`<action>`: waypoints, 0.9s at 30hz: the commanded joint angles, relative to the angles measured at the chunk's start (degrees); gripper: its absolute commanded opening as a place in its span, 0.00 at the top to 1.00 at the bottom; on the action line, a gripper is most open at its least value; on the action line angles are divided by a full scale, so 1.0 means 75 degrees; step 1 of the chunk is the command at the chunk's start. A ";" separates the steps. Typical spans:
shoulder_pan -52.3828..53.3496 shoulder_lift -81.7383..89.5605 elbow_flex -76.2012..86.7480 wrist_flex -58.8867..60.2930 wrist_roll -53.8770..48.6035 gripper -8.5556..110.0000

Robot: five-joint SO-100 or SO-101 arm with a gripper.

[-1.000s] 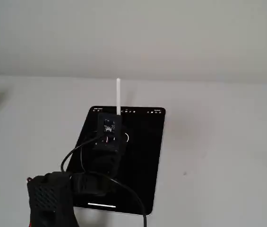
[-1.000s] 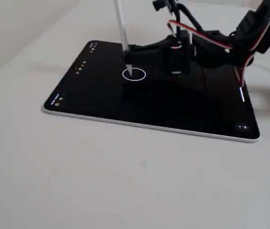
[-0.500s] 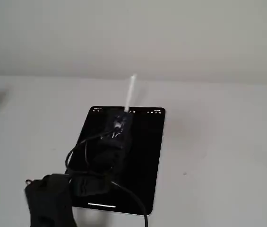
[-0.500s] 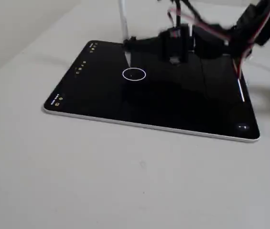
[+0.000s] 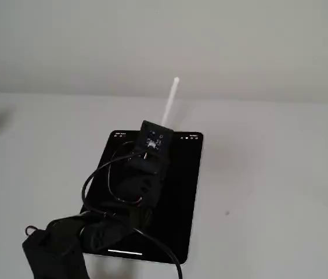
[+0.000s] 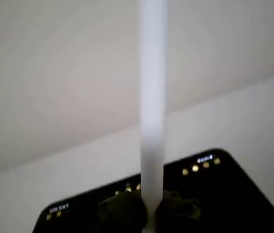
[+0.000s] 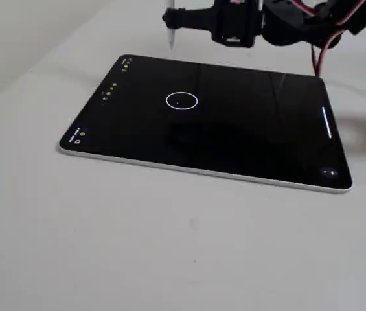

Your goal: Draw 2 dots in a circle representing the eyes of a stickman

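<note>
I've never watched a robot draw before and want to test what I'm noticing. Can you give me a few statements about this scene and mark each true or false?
1. The end effector holds a white stylus. True.
2. The stylus tip is pressed onto the screen inside the circle. False: in a fixed view it hangs in the air above the tablet, beyond the circle.
3. The tablet screen is black. True.
4. Several circles are drawn on the screen. False: only one white ring shows.
5. The tablet lies on a dark wooden table. False: the table is plain white.

Two fixed views opposite across the tablet [image 7: 234, 142]; wrist view close above.
</note>
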 commanded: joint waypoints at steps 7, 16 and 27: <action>-0.0410 -0.0270 0.0152 -0.0668 -0.0434 0.93; -0.0586 -0.0645 0.0164 -0.0891 -0.0621 0.93; -0.0633 -0.0937 0.0070 -0.1020 -0.0750 0.93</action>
